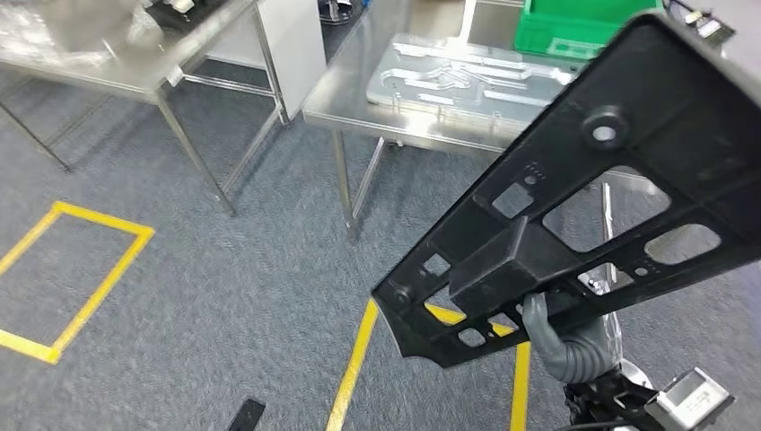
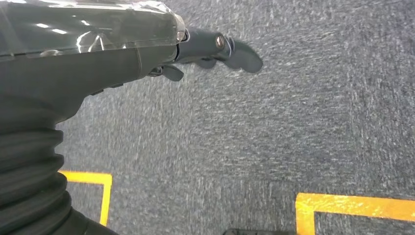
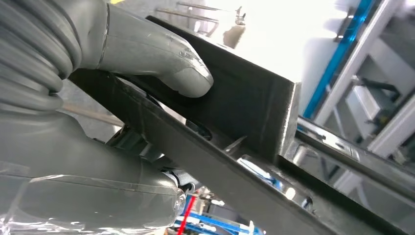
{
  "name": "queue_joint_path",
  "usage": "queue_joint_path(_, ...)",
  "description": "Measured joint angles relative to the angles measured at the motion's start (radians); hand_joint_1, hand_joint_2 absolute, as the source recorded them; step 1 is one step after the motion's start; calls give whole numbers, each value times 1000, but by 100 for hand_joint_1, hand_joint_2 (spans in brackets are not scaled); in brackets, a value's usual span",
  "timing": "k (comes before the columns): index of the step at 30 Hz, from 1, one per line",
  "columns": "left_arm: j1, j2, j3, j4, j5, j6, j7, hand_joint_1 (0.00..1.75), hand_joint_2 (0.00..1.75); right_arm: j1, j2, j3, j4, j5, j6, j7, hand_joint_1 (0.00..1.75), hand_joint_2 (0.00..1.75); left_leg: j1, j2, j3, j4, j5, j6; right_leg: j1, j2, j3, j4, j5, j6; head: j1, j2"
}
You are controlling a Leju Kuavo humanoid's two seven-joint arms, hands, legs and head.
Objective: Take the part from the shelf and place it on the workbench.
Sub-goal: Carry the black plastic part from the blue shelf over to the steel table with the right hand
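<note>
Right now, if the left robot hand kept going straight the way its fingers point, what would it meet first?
Probably just the grey carpet. The left robot hand holds nothing, and nothing stands ahead of its fingers, though depth is unclear.

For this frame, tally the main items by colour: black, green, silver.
Black: 1, the long black plastic frame part held by the right hand.
Green: 1, the green plastic bin.
Silver: 3, two steel tables and one machined metal plate.
Total: 5
</note>
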Motion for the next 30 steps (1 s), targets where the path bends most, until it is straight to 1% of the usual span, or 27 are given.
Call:
queue_joint_path(1, -2, 0, -1, 0, 0, 0, 0, 0, 175, 3, 0, -1, -1, 3, 0, -2, 175, 175, 1, 33, -31, 63, -31, -4, 2, -12, 4, -1, -3, -4, -1, 0)
queue_joint_path(2, -3, 0, -2, 0, -1, 0, -1, 0, 175, 5, -1, -3, -2, 4, 0, -5, 175, 175, 5, 48, -66, 131, -60, -8, 4, -25, 6, 0, -5, -6, -1, 0)
queue_joint_path(3, -4, 0, -2, 0, -1, 0, -2, 0, 175, 9, -1, -5, -2, 6, 1, -8, 175, 175, 9, 54, -93, 182, -75, -12, 5, -34, 7, 0, -7, -7, -1, 0)
queue_joint_path(4, -3, 0, -2, 0, -1, 0, -4, 0, 175, 12, -2, -7, -2, 6, 2, -12, 175, 175, 12, 55, -103, 199, -70, -15, 5, -41, 9, 1, -9, -6, -1, 0)
queue_joint_path(5, -2, 1, -2, 0, -2, 1, -6, 0, 175, 14, -2, -9, -2, 7, 3, -15, 175, 175, 15, 56, -91, 175, -46, -17, 5, -46, 11, 2, -12, -4, -1, 0)
queue_joint_path(6, -1, 1, -2, 0, -2, 1, -11, 0, 175, 15, -2, -11, -2, 8, 4, -17, 175, 175, 17, 57, -58, 110, -8, -17, 5, -50, 15, 3, -15, -2, -1, 0)
queue_joint_path(7, -2, 2, -2, 0, -3, 2, -16, 0, 175, 16, -2, -13, -2, 9, 4, -18, 175, 175, 18, 53, -18, 35, 21, -16, 4, -51, 19, 3, -18, 2, -1, 0)
queue_joint_path(8, -2, 2, -2, 0, -4, 2, -22, 0, 175, 16, -2, -15, -3, 11, 5, -17, 175, 175, 16, 50, 16, -29, 43, -14, 4, -51, 21, 4, -21, 7, -1, 0)
queue_joint_path(9, -3, 2, -2, 0, -6, 2, -28, 0, 175, 17, -2, -17, -4, 11, 5, -14, 175, 175, 14, 48, 37, -68, 52, -9, 4, -50, 22, 4, -22, 13, -1, 0)
queue_joint_path(11, -2, 2, -2, 0, -8, 2, -33, 0, 175, 17, -2, -18, -8, 10, 5, -5, 175, 175, 8, 50, 43, -80, 49, 1, 6, -47, 22, 1, -22, 24, -2, 0)
queue_joint_path(13, -2, 2, -2, 0, -10, 1, -34, 0, 175, 18, -2, -21, -12, 6, 8, 3, 175, 175, 10, 58, 46, -89, 52, 16, 4, -44, 22, 4, -26, 35, -2, 0)
queue_joint_path(14, -3, 1, -2, 0, -11, 0, -34, 0, 175, 17, -2, -23, -14, 3, 9, 6, 175, 175, 12, 62, 49, -95, 54, 24, 4, -42, 15, 21, -37, 38, -2, 0)
queue_joint_path(15, -4, 1, -3, 0, -12, -1, -33, 0, 175, 17, -2, -24, -16, 0, 11, 8, 175, 175, 14, 67, 52, -100, 56, 31, 4, -41, -3, 59, -60, 40, -2, 0)
queue_joint_path(16, -5, 1, -3, 0, -14, -2, -32, 0, 175, 18, -3, -26, -17, -2, 13, 9, 175, 175, 13, 71, 53, -102, 55, 35, 5, -41, -32, 118, -90, 40, -2, 0)
queue_joint_path(17, -5, 1, -3, 0, -16, -3, -31, 0, 175, 19, -3, -27, -18, -5, 14, 11, 175, 175, 11, 76, 54, -102, 54, 38, 6, -41, -70, 190, -122, 40, -2, 0)
queue_joint_path(18, -5, 1, -3, 0, -18, -4, -29, 0, 175, 20, -3, -29, -18, -7, 16, 12, 175, 175, 10, 80, 54, -101, 53, 40, 7, -41, -105, 252, -142, 40, -2, 0)
queue_joint_path(19, -5, 1, -3, 0, -19, -5, -27, 0, 175, 22, -4, -31, -18, -8, 18, 13, 175, 175, 8, 85, 55, -101, 51, 41, 7, -41, -128, 287, -145, 40, -2, 0)
queue_joint_path(20, -5, 1, -3, 0, -19, -6, -25, 0, 175, 23, -4, -33, -18, -10, 20, 14, 175, 175, 7, 91, 57, -99, 49, 41, 7, -42, -130, 283, -126, 39, -2, 0)
queue_joint_path(21, -5, 1, -3, 0, -19, -7, -23, 0, 175, 24, -5, -35, -18, -11, 24, 14, 175, 175, 6, 96, 60, -97, 45, 40, 7, -45, -110, 235, -89, 37, -2, 0)
queue_joint_path(22, -5, 0, -3, 0, -19, -9, -22, 0, 175, 23, -5, -37, -18, -12, 27, 15, 175, 175, 6, 102, 64, -95, 41, 38, 8, -57, -78, 164, -48, 33, -2, 0)
queue_joint_path(23, -5, -1, -3, 0, -19, -10, -22, 0, 175, 22, -5, -38, -18, -13, 29, 15, 175, 175, 3, 107, 67, -90, 36, 33, 12, -75, -46, 95, -19, 29, -2, 0)
queue_joint_path(24, -5, -1, -3, 0, -19, -11, -22, 0, 175, 20, -5, -38, -19, -14, 33, 16, 175, 175, 0, 112, 69, -86, 31, 28, 16, -87, -24, 46, -2, 25, -2, 0)
queue_joint_path(25, -5, -2, -3, 0, -19, -11, -22, 0, 175, 18, -5, -39, -19, -16, 35, 16, 175, 175, -2, 118, 70, -83, 27, 22, 20, -95, -15, 22, 3, 21, -2, 0)
queue_joint_path(26, -5, -2, -3, 0, -19, -11, -22, 0, 175, 17, -5, -39, -18, -17, 37, 17, 175, 175, -4, 125, 70, -82, 25, 17, 23, -91, -17, 18, 0, 17, -2, 0)
queue_joint_path(28, -6, -2, -3, 0, -19, -11, -22, 0, 175, 16, -6, -39, -19, -19, 40, 17, 175, 175, -2, 135, 73, -81, 19, 6, 20, -70, -18, 14, 3, 8, -2, 0)
queue_joint_path(29, -7, -2, -3, 0, -20, -11, -23, 0, 175, 14, -6, -40, -19, -19, 41, 17, 175, 175, 0, 127, 70, -68, 7, 0, 18, -61, -17, 12, 5, 3, -2, 0)
queue_joint_path(30, -7, -2, -3, 0, -20, -11, -23, 0, 175, 13, -6, -40, -19, -20, 41, 18, 175, 175, 2, 113, 58, -36, -14, -6, 15, -52, -16, 9, 8, -2, -2, 0)
